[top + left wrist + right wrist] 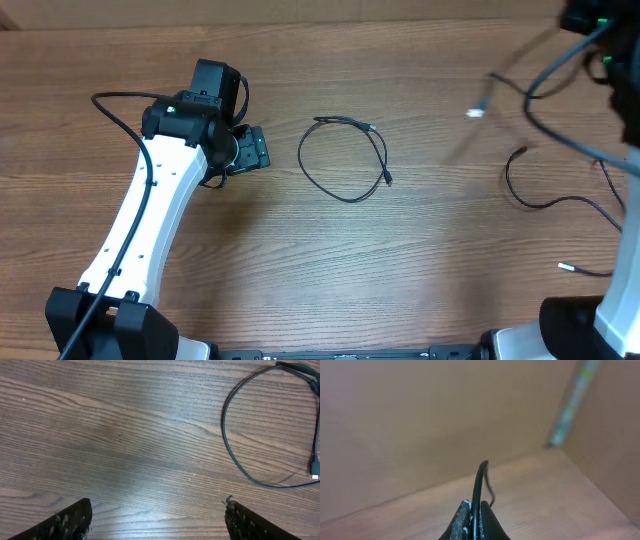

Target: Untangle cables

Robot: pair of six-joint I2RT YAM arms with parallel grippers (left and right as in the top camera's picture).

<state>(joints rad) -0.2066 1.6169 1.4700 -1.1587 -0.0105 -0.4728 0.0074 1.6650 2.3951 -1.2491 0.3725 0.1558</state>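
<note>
One thin black cable [345,197] lies alone in an open loop at the table's middle, its small plugs at the loop's right side; the left wrist view has this loop [226,435] at its upper right. My left gripper [254,149] hovers just left of it, open, with bare wood between its fingers [70,520]. My right gripper [475,507] is raised high at the far right and is shut on a black cable [479,482]. That cable hangs blurred, ending in a silver plug [476,112]. Another black cable [540,204] curls on the table below it.
A silver-tipped cable end [565,267] lies near the right arm's base [610,320]. The left arm's white link [150,220] slants across the left of the wooden table [420,290]. The right wrist view looks toward plain brown walls.
</note>
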